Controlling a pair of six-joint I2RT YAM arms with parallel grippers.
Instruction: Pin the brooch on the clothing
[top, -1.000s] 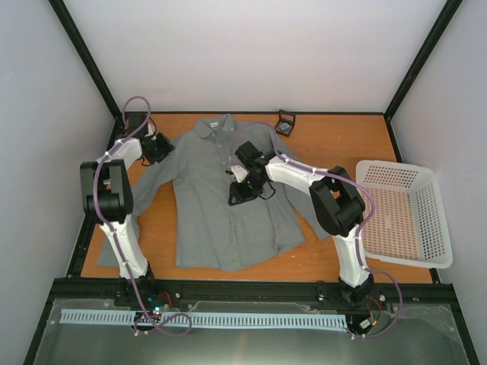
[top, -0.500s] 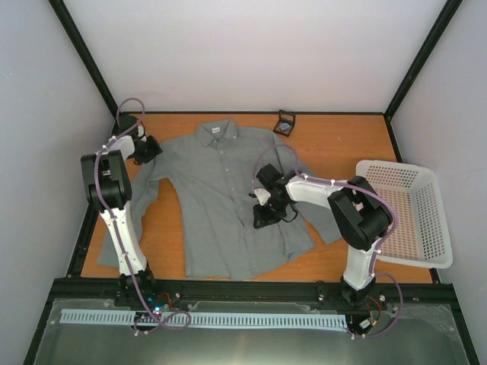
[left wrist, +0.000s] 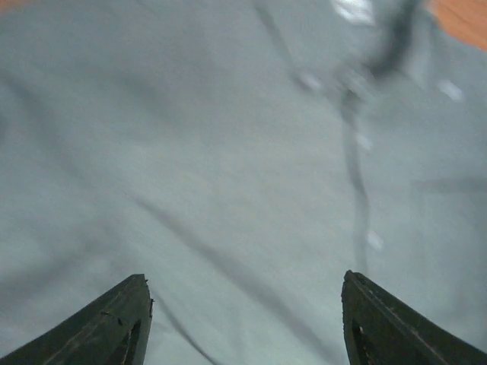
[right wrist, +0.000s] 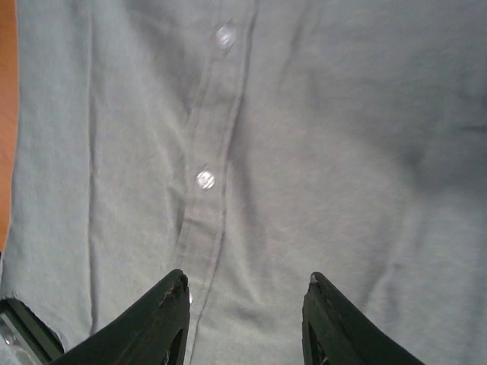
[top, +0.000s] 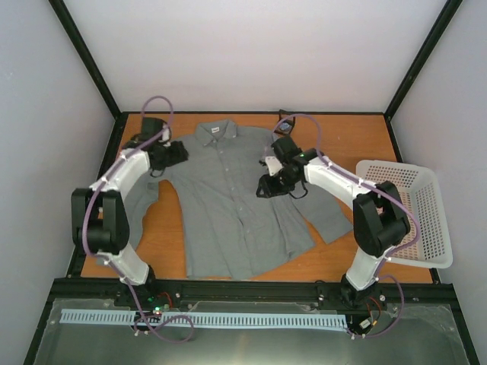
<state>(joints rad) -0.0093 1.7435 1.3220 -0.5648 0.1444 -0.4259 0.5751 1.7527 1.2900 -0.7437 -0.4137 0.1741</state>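
While overhead leaves it unclear, wrist views show left gripper point(left wrist: 243, 276) and right gripper point(right wrist: 246, 274) spread, empty.

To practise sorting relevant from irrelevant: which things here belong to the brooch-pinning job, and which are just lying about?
Job: grey shirt; left gripper; right gripper, both jaws open. Brooch not discernible.
Lying about: white basket.

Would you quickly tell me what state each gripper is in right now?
Left gripper: open, holding nothing, over the shirt.
Right gripper: open, holding nothing, over the shirt.
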